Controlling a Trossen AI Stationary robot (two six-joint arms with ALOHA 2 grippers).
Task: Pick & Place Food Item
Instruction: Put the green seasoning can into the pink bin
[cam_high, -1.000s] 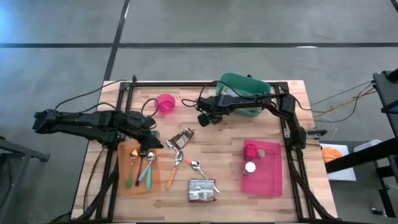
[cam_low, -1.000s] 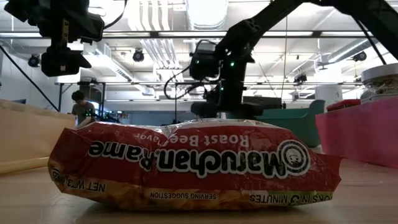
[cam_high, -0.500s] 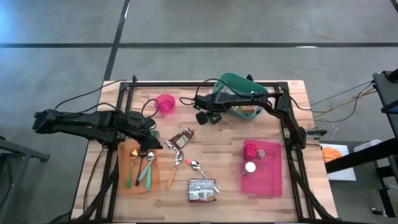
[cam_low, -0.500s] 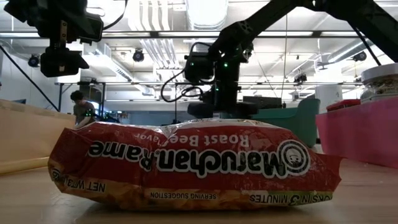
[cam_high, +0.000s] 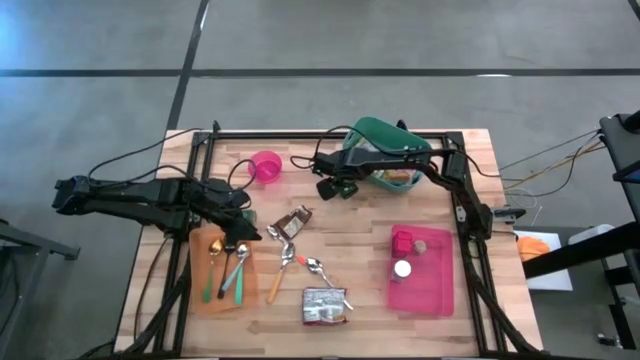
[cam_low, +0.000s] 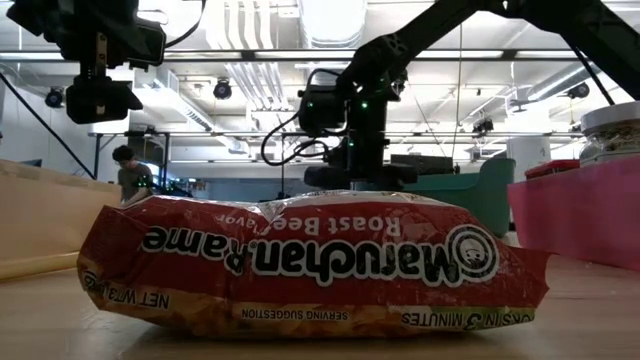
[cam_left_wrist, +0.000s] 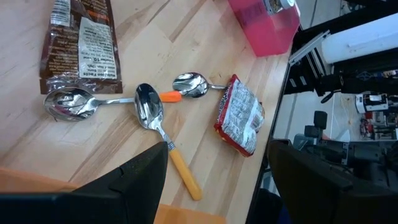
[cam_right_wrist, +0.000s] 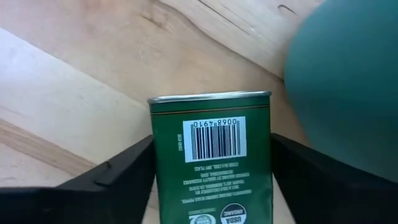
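A green tin (cam_right_wrist: 211, 162) with a barcode label sits between the two fingers of my right gripper (cam_high: 335, 186), at the table's far middle, just left of the green bowl (cam_high: 398, 152). In the high view the gripper hides part of the tin. My left gripper (cam_high: 238, 214) hangs open and empty over the orange board (cam_high: 222, 262) at the left. A red ramen packet (cam_low: 310, 265) lies flat on the table near the front edge. My right gripper has the green tin pinched between its two fingers, one on each of two opposite sides (cam_right_wrist: 163, 168). The fingers come steeply from above. The barcode face is turned up toward the wrist. Whether the tin rests on the table, I cannot tell.
A pink cup (cam_high: 266, 166) stands at the far left. A brown packet (cam_high: 292, 222) and several spoons (cam_left_wrist: 152, 112) lie mid-table. At the right, a pink tray (cam_high: 440, 290) holds a pink block and a white-lidded jar. A black frame (cam_high: 300, 134) rims the table.
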